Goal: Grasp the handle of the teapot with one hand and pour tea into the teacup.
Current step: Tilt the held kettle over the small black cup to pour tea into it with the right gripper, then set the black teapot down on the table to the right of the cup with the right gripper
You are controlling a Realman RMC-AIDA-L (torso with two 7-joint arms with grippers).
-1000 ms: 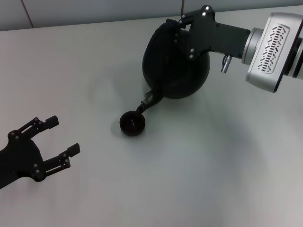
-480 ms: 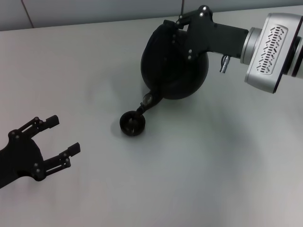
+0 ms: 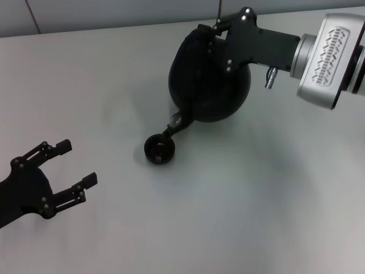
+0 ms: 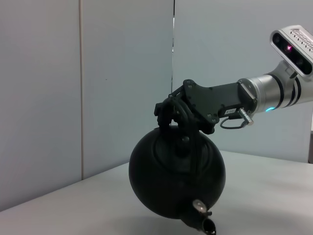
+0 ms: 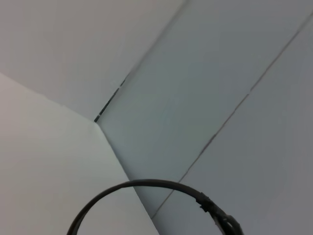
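Fingers of your right gripper (image 3: 210, 35) are clamped on the handle (image 4: 168, 115), tipping the teapot (image 3: 208, 80) above the table (image 3: 114, 74) so its spout hangs over the teacup (image 3: 159, 149), while your left gripper (image 3: 65, 171) waits open, well apart.

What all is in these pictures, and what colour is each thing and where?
teapot: one, black, lifted off the table and tilted, its spout down over the cup.
handle: one, black, at the top of the teapot, gripped by the right arm.
teacup: one, dark, on the table just below the spout.
table: one, pale grey, under everything.
wall: pale grey panels behind the table.
right gripper: one, black on a silver arm, jaws closed on the handle, holding the teapot up.
left gripper: one, black, jaws open, holding nothing, to the left of the cup.
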